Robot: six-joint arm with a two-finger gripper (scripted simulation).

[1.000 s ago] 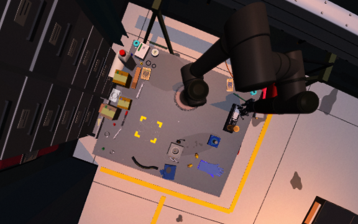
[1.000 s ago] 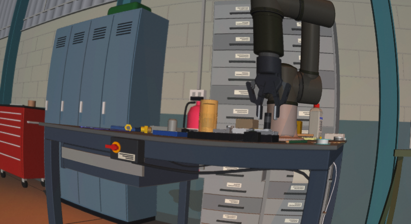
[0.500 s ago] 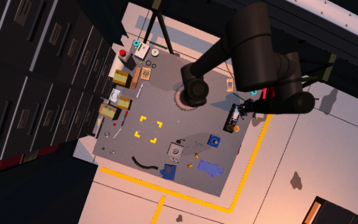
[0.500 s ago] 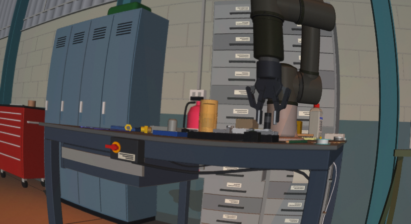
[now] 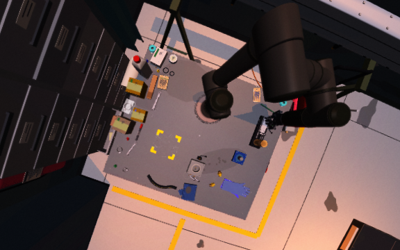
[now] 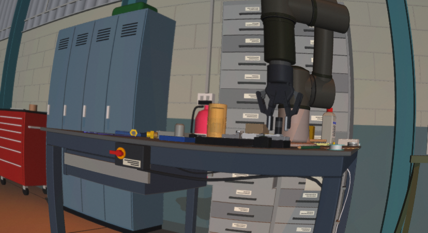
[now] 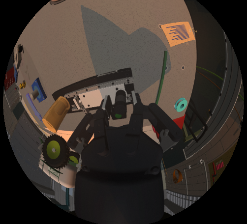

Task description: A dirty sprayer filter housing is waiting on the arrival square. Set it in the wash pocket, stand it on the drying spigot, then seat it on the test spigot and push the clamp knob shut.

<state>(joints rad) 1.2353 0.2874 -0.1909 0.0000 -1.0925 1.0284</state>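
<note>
The amber filter housing [image 6: 216,120] stands upright on the spigot at one end of the black test fixture [image 5: 262,131], at the bench edge nearest the yellow floor line. At the fixture's other end my gripper [image 6: 278,122] stands open with the dark clamp knob [image 6: 279,124] between its fingers, holding nothing. In the wrist camera the knob [image 7: 119,105] sits at the end of the fixture's silver slide, and the housing [image 7: 56,113] lies to the left. The yellow-cornered arrival square [image 5: 165,149] holds nothing.
The grey wash pocket [image 5: 196,168] and blue drying spigot [image 5: 239,157] sit nearer the bench's front edge. A blue glove [image 5: 235,188], a black hose [image 5: 161,184] and brass fittings lie near them. Boxes and bottles line the cabinet side. A red extinguisher [image 6: 201,121] stands behind the housing.
</note>
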